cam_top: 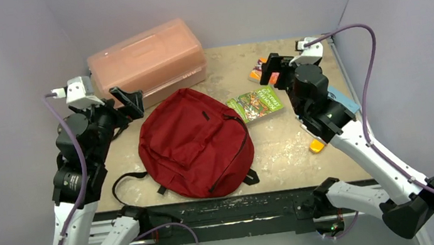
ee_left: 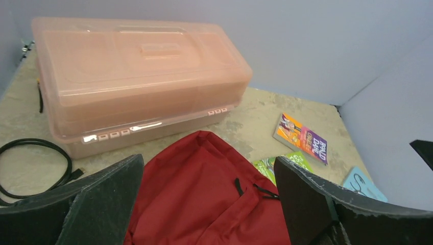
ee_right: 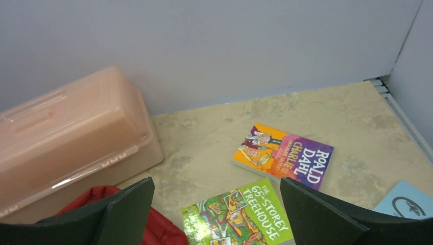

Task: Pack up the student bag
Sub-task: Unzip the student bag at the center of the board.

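Student bag [cam_top: 195, 144] ctr, box [cam_top: 146, 62] behind, green book [cam_top: 254, 105] rt

A pink box [cam_top: 146, 62], green book [cam_top: 254, 105], purple book [ee_right: 283, 155], cable [ee_left: 35, 168], maybe a card [ee_right: 406, 201].

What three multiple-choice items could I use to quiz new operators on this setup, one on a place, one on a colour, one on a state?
1. Where does the 65-Storey Treehouse book lie?
A. on top of the backpack
B. on the table, on the backpack's right
C. on the backpack's left

2. What colour is the backpack?
A. dark red
B. blue
C. grey

3. How are the left gripper and right gripper?
A. both shut on books
B. left shut on a strap
C. both open and empty

Answers:
1. B, the top view shows it flat on the table beside the backpack's right side.
2. A, its fabric is dark red in every view.
3. C, each wrist view shows fingers spread with nothing between them.
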### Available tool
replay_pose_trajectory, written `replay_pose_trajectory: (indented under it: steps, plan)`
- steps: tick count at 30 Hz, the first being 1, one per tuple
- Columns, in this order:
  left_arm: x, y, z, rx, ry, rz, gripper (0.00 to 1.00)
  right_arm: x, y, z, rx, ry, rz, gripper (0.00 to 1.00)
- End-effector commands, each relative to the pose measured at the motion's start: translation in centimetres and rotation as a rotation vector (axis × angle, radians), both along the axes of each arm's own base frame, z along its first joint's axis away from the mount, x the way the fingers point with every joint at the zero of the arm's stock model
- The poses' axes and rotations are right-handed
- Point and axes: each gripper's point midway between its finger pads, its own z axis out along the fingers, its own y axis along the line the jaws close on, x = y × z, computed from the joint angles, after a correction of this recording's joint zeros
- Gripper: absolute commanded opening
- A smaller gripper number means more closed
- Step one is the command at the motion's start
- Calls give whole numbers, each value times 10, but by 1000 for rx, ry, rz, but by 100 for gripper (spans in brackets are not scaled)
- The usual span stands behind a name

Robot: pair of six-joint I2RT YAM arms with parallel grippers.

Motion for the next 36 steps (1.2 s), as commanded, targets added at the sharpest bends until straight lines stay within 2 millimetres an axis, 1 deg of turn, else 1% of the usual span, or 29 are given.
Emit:
replay_pose_trajectory:
  steps: [1,4,6,8,11,12,15,19,22,23,24,25,26,29,34,36]
  plan:
    - [-2,-23,-3,-20,15,-125,100,4,16,7,45,-23,68,99]
    - [-6,-38,-15,-32,57,-213,100,5,37,-6,36,3,177,99]
    - [-10,-47,-27,-44,98,-262,100,8,50,-17,36,30,229,99]
    - [-15,-56,-41,-61,148,-317,100,10,64,-32,25,74,290,99]
    - [-24,-73,-63,-106,221,-407,100,9,95,-47,-21,93,467,99]
    - [-27,-78,-69,-121,244,-435,100,6,108,-53,-14,106,533,99]
    - [-35,-93,-95,-156,323,-509,100,1,137,-72,-10,161,663,99]
    - [-49,-109,-130,-202,429,-576,100,-6,171,-97,-29,233,747,99]
    - [-57,-116,-156,-240,497,-596,100,-5,190,-123,-100,323,708,99]
    - [-60,-117,-165,-250,519,-596,100,-3,193,-132,-147,341,689,93]
    - [-61,-118,-172,-256,537,-595,100,5,186,-141,-427,282,745,86]
    - [-63,-118,-178,-260,552,-592,100,5,190,-147,-489,286,751,84]
    - [-65,-117,-184,-260,565,-589,100,5,193,-159,-527,314,751,81]
    - [-68,-114,-191,-251,589,-577,100,5,192,-180,-627,366,704,77]
    - [-70,-112,-194,-232,604,-573,100,7,186,-208,-822,435,594,75]
    - [-70,-113,-196,-234,617,-577,100,11,180,-217,-899,468,544,72]
